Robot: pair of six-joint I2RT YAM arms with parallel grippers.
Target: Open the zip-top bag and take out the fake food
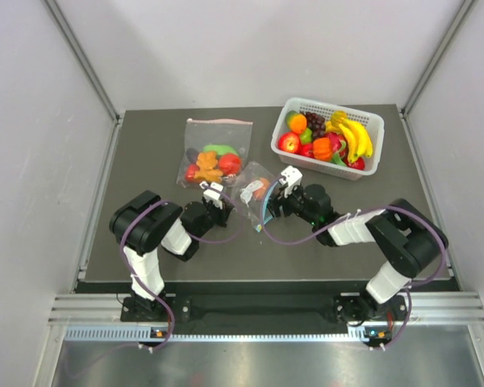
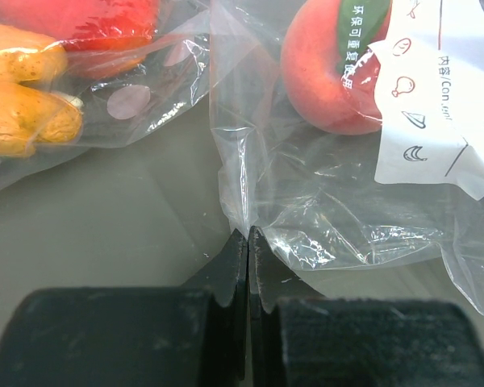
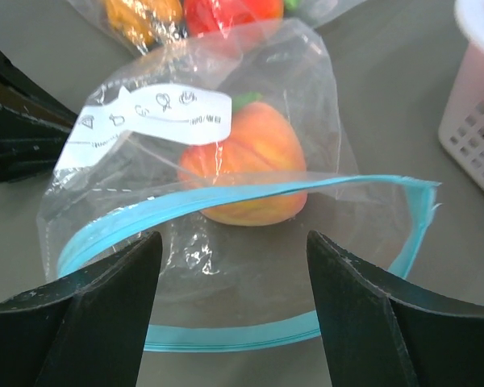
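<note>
Table (image 1: 250, 258): dark, flat, bearing all below. Basket (image 1: 363, 113): white, slatted, at the far right, loaded with mixed plastic fruit; no part in the task. Larger bag (image 1: 218, 133): clear, pink-red zip strip, lies flat at the far centre, left of the basket, several pieces inside; also no part in the task. Zip-top bag (image 3: 226, 201): small, clear, white printed label, teal-blue strip; sits mid-table, just nearer than the pink-strip one, mouth turned rightward. Teal strip parted into an upper and a lower band with a wide gap between, so opening judged done. Left gripper (image 2: 248, 242): fingers pressed together, a fold of the small bag's closed end apparently pinched at the tips, anchoring it. Right gripper (image 3: 234, 274): fingers wide apart, set at the mouth, one to each side, gripping nothing; whether either fingertip touches the plastic cannot be told. Fake food (image 3: 246, 173): one glossy orange-peach piece with a green top visible, well inside the small bag near its middle, resting on the lower wall; no other piece made out within. Done: mouth open. Left to do: reach in through the gap, take hold of the piece, draw it out clear of the plastic; roughly the second half of the job.
</note>
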